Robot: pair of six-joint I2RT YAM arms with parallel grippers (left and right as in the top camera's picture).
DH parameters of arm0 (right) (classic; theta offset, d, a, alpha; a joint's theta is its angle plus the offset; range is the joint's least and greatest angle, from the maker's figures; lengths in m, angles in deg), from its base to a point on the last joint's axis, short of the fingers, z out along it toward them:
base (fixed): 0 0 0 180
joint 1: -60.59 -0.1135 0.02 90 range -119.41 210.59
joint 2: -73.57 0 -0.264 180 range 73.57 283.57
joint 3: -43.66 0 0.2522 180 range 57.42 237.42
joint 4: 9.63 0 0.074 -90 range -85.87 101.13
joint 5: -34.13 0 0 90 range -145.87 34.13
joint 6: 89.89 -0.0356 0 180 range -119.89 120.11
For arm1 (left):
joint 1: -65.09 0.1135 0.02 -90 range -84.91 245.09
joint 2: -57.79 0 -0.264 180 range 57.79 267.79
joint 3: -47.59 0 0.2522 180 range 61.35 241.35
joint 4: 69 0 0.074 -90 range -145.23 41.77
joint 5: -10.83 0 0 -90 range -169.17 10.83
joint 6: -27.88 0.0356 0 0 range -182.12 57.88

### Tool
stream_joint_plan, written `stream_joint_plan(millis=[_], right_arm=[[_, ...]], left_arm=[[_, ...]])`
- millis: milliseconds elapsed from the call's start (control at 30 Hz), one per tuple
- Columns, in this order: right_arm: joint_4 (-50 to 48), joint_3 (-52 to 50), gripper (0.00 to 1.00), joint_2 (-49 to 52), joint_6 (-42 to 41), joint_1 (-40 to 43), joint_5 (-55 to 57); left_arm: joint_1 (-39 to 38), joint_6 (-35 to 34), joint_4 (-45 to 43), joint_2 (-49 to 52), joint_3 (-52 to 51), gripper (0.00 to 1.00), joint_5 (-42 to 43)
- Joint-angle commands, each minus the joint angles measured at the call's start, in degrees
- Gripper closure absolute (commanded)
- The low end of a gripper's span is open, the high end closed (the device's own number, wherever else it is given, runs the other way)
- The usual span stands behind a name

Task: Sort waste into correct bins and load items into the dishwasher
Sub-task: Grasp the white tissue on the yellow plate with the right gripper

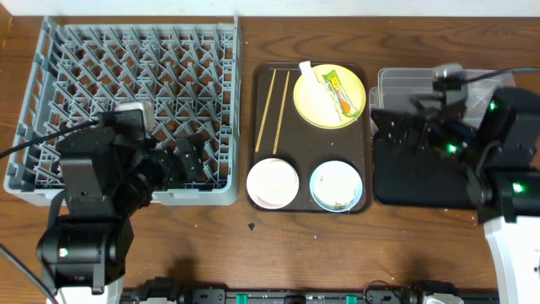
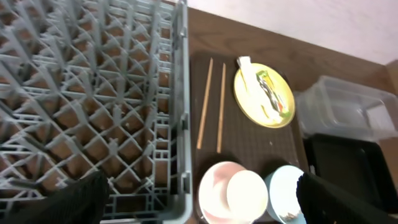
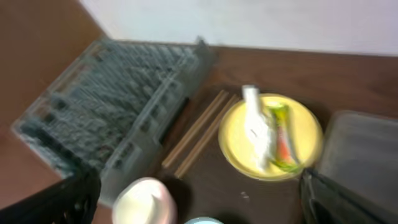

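The grey dish rack (image 1: pixel 34 93) stands at the left. The yellow plate (image 1: pixel 316 105) holds the white wrapper (image 1: pixel 308 74) and the green-orange sachet (image 1: pixel 337 91). Chopsticks (image 1: pixel 272 110) lie beside it. In front are the white bowl (image 1: pixel 272 183), with the white cup (image 2: pixel 247 194) in it, and the light-blue bowl (image 1: pixel 336 186) with crumbs (image 1: pixel 340 203). The clear tub (image 1: pixel 405 80) and the black tray (image 1: pixel 413 181) are at the right. My left gripper (image 1: pixel 190 160) is open and empty over the rack's front right corner. My right gripper (image 1: pixel 403 128) is open and empty over the bins.
The plate, bowls and chopsticks all rest on a brown serving tray (image 1: pixel 308 143) between the rack and the bins. Bare wooden table (image 1: pixel 278 245) runs along the front. Both arm bases stand at the front corners.
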Motion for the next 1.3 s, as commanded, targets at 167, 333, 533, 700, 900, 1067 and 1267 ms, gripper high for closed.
stream_joint_plan(millis=[167,333,533,700,900,1067,1267], right_arm=[[5.0,17.2,0.01,19.1,-2.8,-14.3,9.0],[9.2,25.9,0.01,32.6,-0.6,-19.8,30.0],[2.4,26.1,0.35,45.1,2.1,-20.2,34.6],[-1.9,26.1,0.42,54.1,2.5,-20.6,33.4],[-4.2,26.1,0.48,61.0,5.3,-22.5,37.2],[-5.2,26.1,0.8,63.3,5.1,-23.2,37.4],[-3.6,26.2,0.99,60.0,1.9,-23.2,37.4]], left_arm=[[0.1,-0.5,0.3,0.2,0.9,0.03,3.1],[0.1,-0.5,0.4,0.2,0.9,0.03,3.1],[0.1,-0.5,0.4,0.2,0.9,0.03,3.1],[0.1,-0.5,0.4,0.2,0.9,0.03,3.1],[0.1,-0.5,0.4,0.1,0.9,0.03,3.1],[0.1,-0.5,0.4,0.2,0.9,0.03,3.1],[0.1,-0.5,0.4,0.2,0.9,0.03,3.1]])
